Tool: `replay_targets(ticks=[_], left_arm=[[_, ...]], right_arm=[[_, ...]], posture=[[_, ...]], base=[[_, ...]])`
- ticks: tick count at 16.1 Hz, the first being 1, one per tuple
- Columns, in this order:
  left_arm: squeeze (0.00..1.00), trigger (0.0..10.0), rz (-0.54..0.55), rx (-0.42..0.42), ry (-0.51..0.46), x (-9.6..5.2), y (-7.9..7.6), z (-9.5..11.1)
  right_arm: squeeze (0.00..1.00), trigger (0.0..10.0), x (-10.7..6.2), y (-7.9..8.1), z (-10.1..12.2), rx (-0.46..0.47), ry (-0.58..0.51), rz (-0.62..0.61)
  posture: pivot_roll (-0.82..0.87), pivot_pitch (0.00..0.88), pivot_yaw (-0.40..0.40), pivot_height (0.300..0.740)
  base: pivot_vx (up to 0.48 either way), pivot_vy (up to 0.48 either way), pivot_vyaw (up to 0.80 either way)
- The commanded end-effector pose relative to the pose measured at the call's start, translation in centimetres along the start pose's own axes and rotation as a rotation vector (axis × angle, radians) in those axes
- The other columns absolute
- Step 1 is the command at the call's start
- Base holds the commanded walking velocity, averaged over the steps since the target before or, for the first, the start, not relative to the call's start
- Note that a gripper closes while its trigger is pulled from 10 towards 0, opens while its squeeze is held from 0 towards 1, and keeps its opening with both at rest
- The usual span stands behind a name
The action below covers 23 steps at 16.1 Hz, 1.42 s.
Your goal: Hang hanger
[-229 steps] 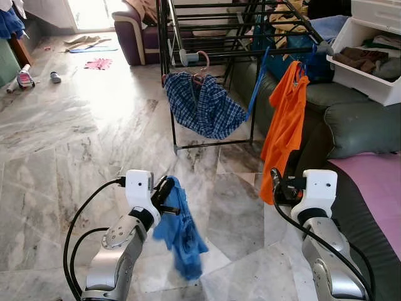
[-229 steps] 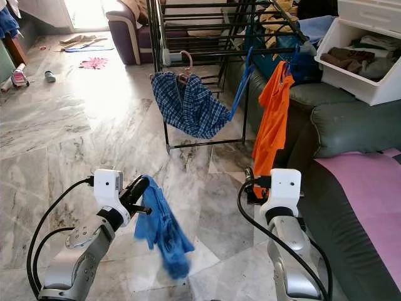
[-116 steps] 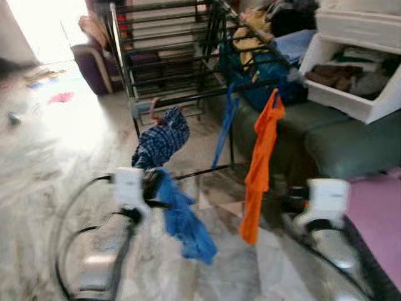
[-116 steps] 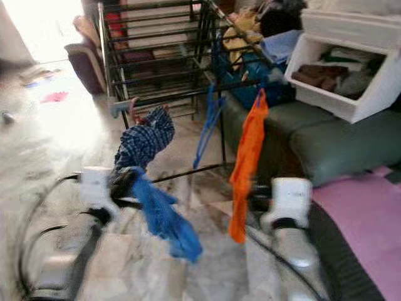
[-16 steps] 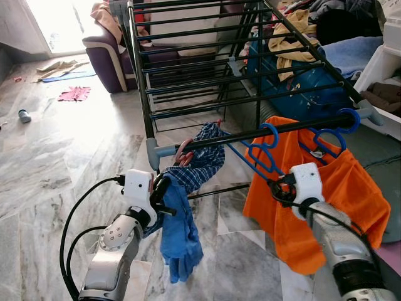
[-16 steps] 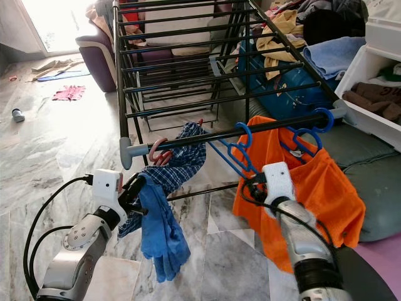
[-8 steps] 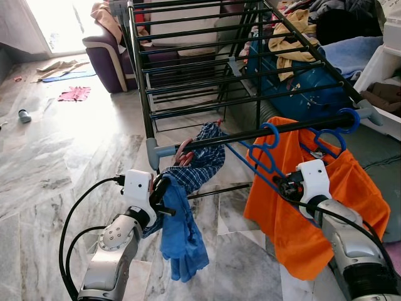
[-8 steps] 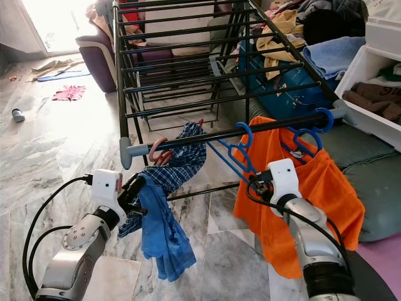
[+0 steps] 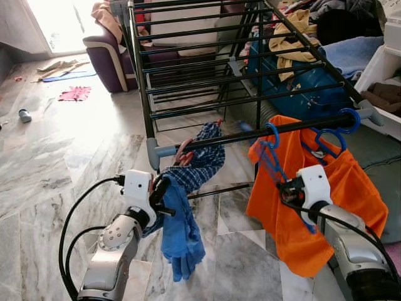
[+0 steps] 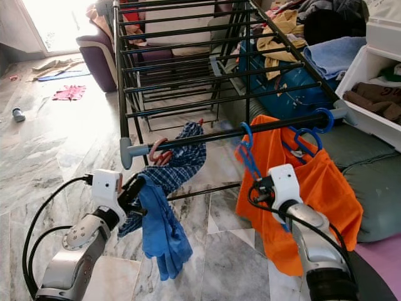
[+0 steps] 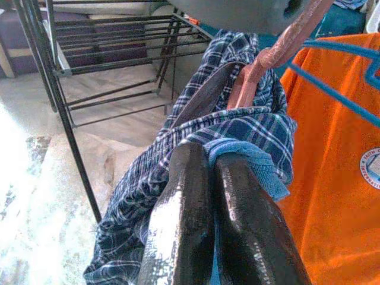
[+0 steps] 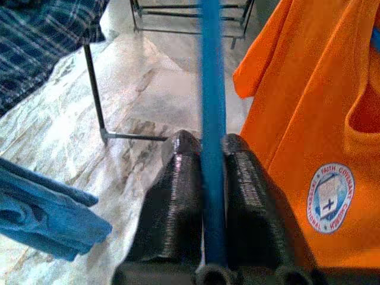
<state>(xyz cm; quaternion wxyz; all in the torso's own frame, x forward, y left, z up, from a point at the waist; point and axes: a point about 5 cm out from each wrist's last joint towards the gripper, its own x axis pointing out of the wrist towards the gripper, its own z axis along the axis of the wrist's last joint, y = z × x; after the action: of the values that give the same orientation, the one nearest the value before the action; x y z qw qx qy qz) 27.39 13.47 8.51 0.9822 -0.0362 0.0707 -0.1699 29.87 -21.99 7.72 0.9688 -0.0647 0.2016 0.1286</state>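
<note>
Blue hanger (image 9: pixel 270 157) w/ hook already over the drying rack's front rail (image 9: pixel 250 133), mid-frame, beside the orange T-shirt (image 9: pixel 341 188), and looks to be coming off (judging); right gripper (image 12: pixel 205 155) fingers clamped on its bar, not yet released; left gripper (image 11: pixel 208 178) pinches the blue cloth (image 9: pixel 182 235).

Left gripper (image 9: pixel 164 195) raised below the drying rack's front rail (image 9: pixel 250 133), fingers clamped on a blue cloth (image 9: pixel 182 235), right gripper (image 12: pixel 203 155) below that rail, pinching a blue hanger (image 12: pixel 212 119)
</note>
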Motion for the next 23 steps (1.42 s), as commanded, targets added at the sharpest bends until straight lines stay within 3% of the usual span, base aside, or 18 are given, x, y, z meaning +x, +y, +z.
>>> replay_targets(ticks=[1, 7, 10, 12, 13, 14, 15, 19, 23], left_arm=[[0.0, 10.0, 0.008, 0.013, 0.014, 0.1, 0.1, -0.1], [0.0, 10.0, 0.007, 0.018, 0.016, -0.1, 0.1, -0.2], [0.0, 10.0, 0.021, 0.023, -0.023, -0.2, 0.0, 0.2], [0.0, 10.0, 0.048, 0.039, -0.037, -0.2, -0.1, 0.3], [0.0, 10.0, 0.053, 0.043, -0.037, -0.1, -0.1, 0.3], [0.0, 10.0, 0.046, 0.041, -0.039, -0.1, -0.3, 0.3], [0.0, 10.0, 0.045, 0.04, -0.04, -0.1, -0.3, 0.2], [0.0, 10.0, 0.029, 0.056, -0.049, 0.0, -0.7, 0.2], [0.0, 10.0, 0.0, 0.051, -0.053, 0.2, -1.1, 0.2]], right_arm=[[0.0, 0.2, -0.1, 0.2, 0.3, -0.009, -0.008, 0.006], [0.0, 0.0, -0.2, 0.3, 0.9, -0.012, -0.057, -0.038], [0.0, 0.1, -1.0, 0.6, 2.3, -0.004, -0.213, -0.124], [0.0, 0.9, -1.8, 1.3, 2.1, 0.018, -0.26, -0.157], [0.0, 2.7, -2.2, 1.6, 1.6, 0.033, -0.269, -0.182], [0.0, 7.3, -2.7, 2.2, 0.9, 0.053, -0.263, -0.178], [0.0, 10.0, -3.1, 2.7, 0.2, 0.058, -0.246, -0.177], [0.0, 10.0, -4.5, 4.6, -2.6, 0.1, -0.175, -0.16], [0.0, 10.0, -4.3, 5.0, -2.8, 0.108, -0.167, -0.151]], posture=[[-0.07, 0.062, 0.02, 0.74], [-0.06, 0.051, 0.016, 0.74], [-0.06, 0.044, 0.006, 0.74], [-0.06, 0.036, -0.001, 0.74], [-0.06, 0.032, -0.004, 0.74], [-0.06, 0.029, -0.007, 0.74], [-0.06, 0.023, -0.01, 0.74], [-0.06, 0.005, -0.012, 0.74], [-0.06, 0.0, -0.014, 0.74]], base=[[0.0, 0.0, 0.0], [0.0, 0.0, 0.0], [0.0, 0.0, 0.0], [0.0, 0.0, 0.0], [0.0, 0.0, 0.0], [0.0, 0.0, 0.0], [0.0, 0.0, 0.0], [0.0, 0.0, 0.0], [-0.062, 0.0, 0.0]])
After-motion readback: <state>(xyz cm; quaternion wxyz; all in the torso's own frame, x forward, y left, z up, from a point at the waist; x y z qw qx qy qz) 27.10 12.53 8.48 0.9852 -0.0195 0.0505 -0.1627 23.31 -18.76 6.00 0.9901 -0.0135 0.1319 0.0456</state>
